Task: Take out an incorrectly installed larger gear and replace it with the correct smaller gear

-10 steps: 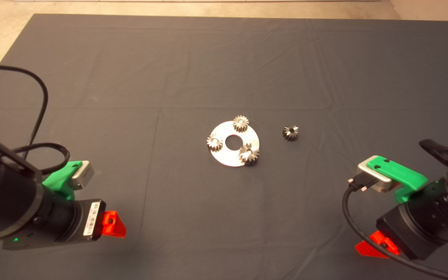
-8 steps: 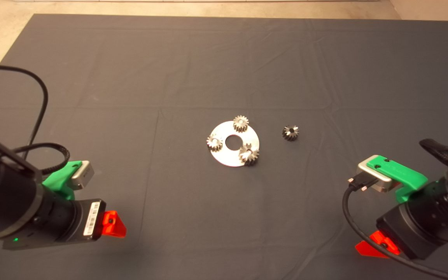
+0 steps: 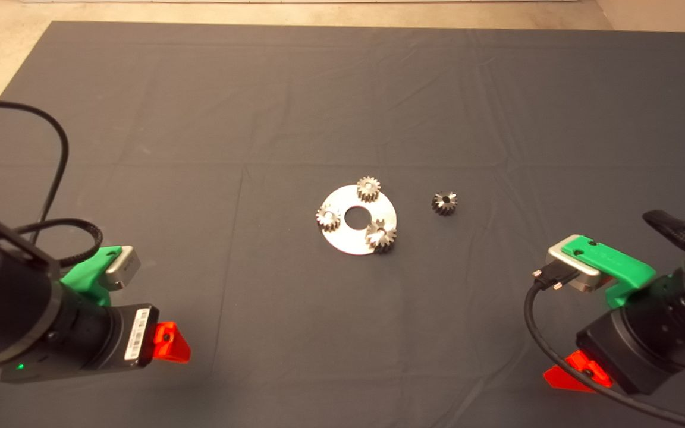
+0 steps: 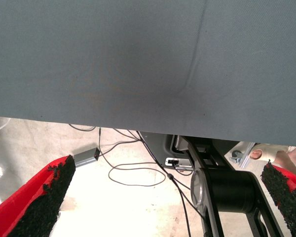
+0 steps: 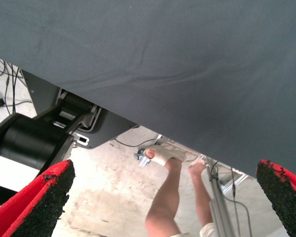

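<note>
We see the larger gear [image 3: 381, 235] on the disc [image 3: 348, 241], the smaller gear [image 3: 444, 203] beside it; left gripper [image 4: 163, 197] and right gripper [image 5: 163, 197] wait wide open, empty.

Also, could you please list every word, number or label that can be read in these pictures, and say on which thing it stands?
No text can be read as words.
White sticker with a barcode on the left arm, just behind the left tool: print too small to read.
Gears, metal disc, mat and right tool: no markings visible.
</note>
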Robot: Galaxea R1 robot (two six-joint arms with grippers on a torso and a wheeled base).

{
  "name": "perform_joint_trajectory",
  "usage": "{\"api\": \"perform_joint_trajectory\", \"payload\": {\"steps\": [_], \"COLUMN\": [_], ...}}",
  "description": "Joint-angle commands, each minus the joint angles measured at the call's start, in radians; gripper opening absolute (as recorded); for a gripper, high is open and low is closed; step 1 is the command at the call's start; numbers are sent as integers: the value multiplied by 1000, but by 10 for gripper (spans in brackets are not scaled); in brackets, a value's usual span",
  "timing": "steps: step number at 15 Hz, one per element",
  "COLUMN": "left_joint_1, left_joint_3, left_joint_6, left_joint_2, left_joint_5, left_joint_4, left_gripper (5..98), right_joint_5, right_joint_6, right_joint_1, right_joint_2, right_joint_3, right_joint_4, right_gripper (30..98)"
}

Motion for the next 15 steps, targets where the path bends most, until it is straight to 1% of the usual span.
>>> {"api": "perform_joint_trajectory", "payload": {"steps": [1, 2, 3, 5, 7, 8, 11, 14, 15], "left_joint_1": [-11, -11, -11, -11, -11, -11, -11, -11, -11], "left_joint_3": [18, 18, 18, 18, 18, 18, 18, 18, 18], "left_joint_6": [9, 9, 9, 9, 9, 9, 9, 9, 9], "left_joint_2": [-4, -4, -3, -3, -4, -4, -5, -6, -6], "left_joint_5": [117, 117, 117, 117, 118, 120, 120, 121, 121], "left_joint_4": [-20, -20, -20, -20, -20, -20, -20, -20, -20], "left_gripper": [977, 977, 977, 977, 977, 977, 977, 977, 977], "right_joint_5": [-125, -125, -125, -125, -125, -125, -125, -125, -125], "right_joint_6": [-131, -172, -219, -305, -389, -413, -485, -554, -576], "right_joint_1": [-11, -22, -26, -45, -69, -72, -120, -150, -152], "right_joint_2": [14, 26, 55, 137, 205, 236, 345, 419, 437], "right_joint_3": [-125, -160, -197, -283, -387, -426, -572, -660, -677], "right_joint_4": [-94, -110, -132, -174, -186, -187, -223, -230, -232], "right_gripper": [977, 977, 977, 977, 977, 977, 977, 977, 977]}}
